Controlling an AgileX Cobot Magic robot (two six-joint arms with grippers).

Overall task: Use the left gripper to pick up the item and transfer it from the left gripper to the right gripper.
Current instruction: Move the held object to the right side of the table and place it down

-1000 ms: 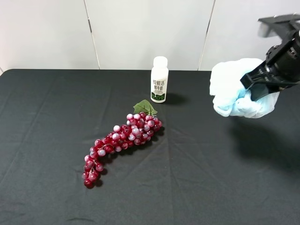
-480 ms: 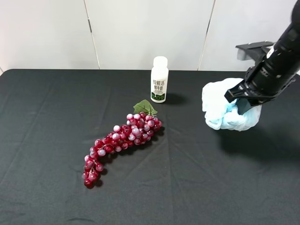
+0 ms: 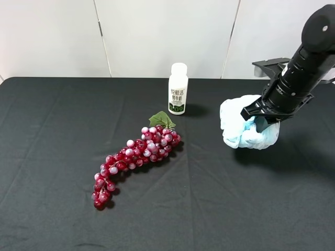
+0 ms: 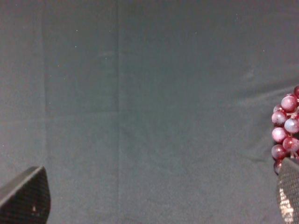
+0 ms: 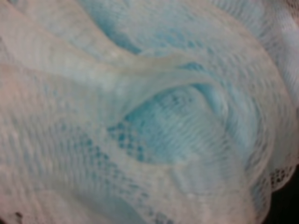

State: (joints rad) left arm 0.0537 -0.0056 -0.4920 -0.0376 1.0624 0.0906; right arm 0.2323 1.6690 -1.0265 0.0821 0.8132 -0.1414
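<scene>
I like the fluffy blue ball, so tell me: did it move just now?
Yes. The fluffy blue ball, held in the right hand, came lower and leftward, closer to the white bottle, which stayed put.

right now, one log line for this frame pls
stage: lowering bath puff | right gripper: shut on bath puff, low over table | left gripper: open, empty, beside grapes

The surface [image 3: 52, 130] is covered in plain black cloth. On it, the grape bunch [image 3: 135, 157] is glossy dark red with paler pink highlights and a green leaf, and the bottle [image 3: 178, 89] is white with a green-and-dark label. The bath puff [image 3: 238, 128] is pale blue and white mesh, and the right tool [image 3: 260, 116] is black.
</scene>
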